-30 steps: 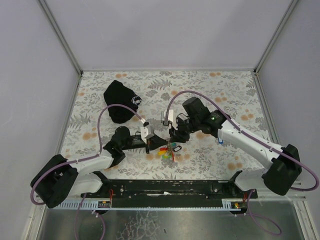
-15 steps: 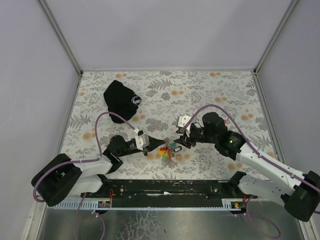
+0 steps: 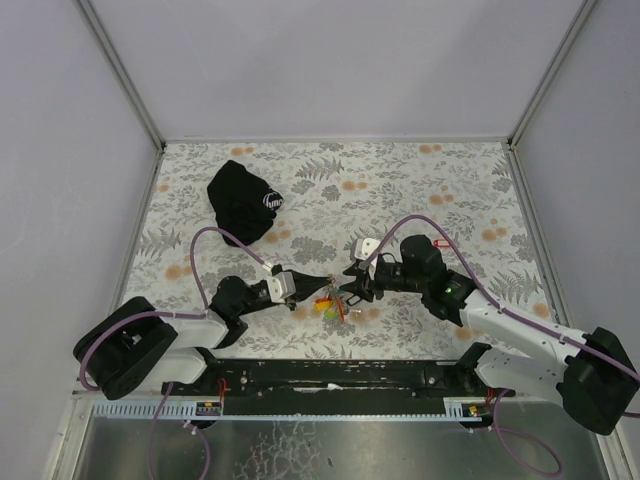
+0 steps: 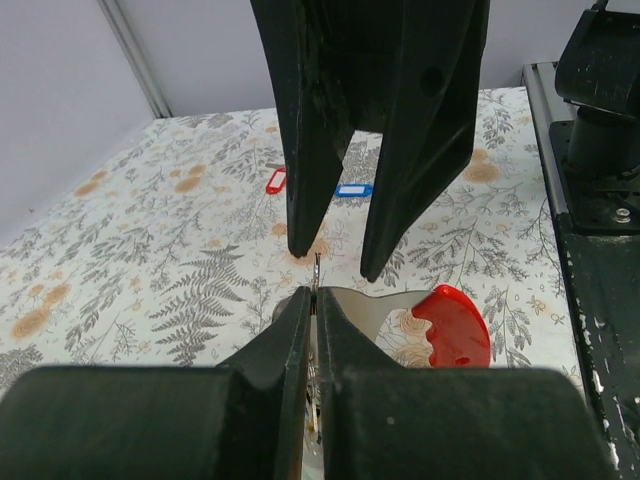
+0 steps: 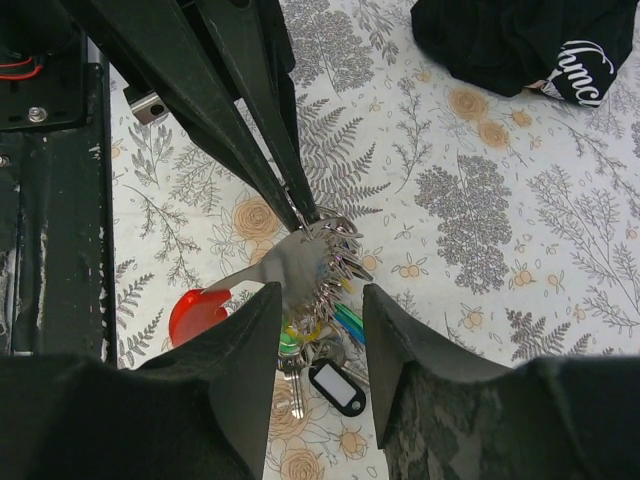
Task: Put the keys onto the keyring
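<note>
The keys [image 5: 318, 318] hang in a bunch with green, yellow, blue, red and black tags from a metal keyring [image 5: 335, 232], low over the table [image 3: 420, 190]. A flat silver blade with a red end [image 4: 450, 325] sticks out of the bunch. My left gripper [image 4: 314, 293] is shut on the keyring's wire [image 4: 317, 268]; it shows in the top view [image 3: 322, 279] and the right wrist view [image 5: 300, 218]. My right gripper [image 5: 320, 292] is open, its fingers either side of the bunch without gripping it, facing the left gripper [image 3: 348, 290].
A black cloth pouch [image 3: 243, 200] with a white logo lies at the back left, also in the right wrist view [image 5: 530, 40]. A loose red tag [image 4: 275, 182] and a loose blue tag [image 4: 353, 189] lie on the table beyond the grippers. The black base rail [image 3: 330, 375] runs along the near edge.
My right gripper has opened a little more, its fingers still by the key bunch. My left gripper has stayed in about the same place, still holding the keyring.
</note>
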`<state>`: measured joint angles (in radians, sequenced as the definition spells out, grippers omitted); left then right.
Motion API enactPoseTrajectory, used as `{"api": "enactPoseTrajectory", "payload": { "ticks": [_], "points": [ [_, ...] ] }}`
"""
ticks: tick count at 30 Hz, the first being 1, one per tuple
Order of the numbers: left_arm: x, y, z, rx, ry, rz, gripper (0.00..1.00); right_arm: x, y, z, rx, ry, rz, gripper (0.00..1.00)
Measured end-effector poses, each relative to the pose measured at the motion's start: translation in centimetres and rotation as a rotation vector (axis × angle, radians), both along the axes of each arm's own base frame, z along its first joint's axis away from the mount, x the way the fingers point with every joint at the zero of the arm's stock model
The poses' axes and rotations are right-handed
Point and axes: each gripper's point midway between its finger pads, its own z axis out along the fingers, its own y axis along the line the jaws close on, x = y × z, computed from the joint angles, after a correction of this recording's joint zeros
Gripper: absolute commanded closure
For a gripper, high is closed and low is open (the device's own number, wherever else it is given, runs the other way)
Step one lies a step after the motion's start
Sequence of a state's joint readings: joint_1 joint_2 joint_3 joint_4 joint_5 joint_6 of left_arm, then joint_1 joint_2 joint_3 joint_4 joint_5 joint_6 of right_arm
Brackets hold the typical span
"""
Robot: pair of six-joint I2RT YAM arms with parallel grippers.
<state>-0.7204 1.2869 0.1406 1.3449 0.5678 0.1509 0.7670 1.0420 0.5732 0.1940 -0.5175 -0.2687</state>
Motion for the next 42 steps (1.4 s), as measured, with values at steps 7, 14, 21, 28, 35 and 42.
{"api": "enactPoseTrajectory", "payload": {
  "ticks": [7,14,21,28,35,42],
  "points": [
    [0.1,0.1,0.2,0.004,-0.037,0.004,1.00,-0.1,0.2,-0.1,0.016,-0.024,0.017,0.52],
    [0.0,0.3,0.3,0.025,-0.089,0.011,1.00,1.6,-1.6,0.3,0.015,-0.046,-0.152,0.50],
    [0.0,0.7,-0.7,0.030,-0.054,0.025,1.00,5.7,-7.4,-1.6,-0.110,0.072,-0.636,0.40],
    [0.1,1.7,-0.6,0.001,-0.025,0.086,1.00,8.6,-15.9,-4.3,-0.166,0.243,-1.055,0.40],
    [0.9,1.9,-1.1,0.004,0.003,0.126,1.00,9.3,-21.5,-8.0,-0.184,0.447,-1.314,0.40],
    [1.0,1.9,-1.2,0.006,0.010,0.130,1.00,9.6,-25.6,-9.8,-0.047,0.612,-1.509,0.46]
  ]
}}
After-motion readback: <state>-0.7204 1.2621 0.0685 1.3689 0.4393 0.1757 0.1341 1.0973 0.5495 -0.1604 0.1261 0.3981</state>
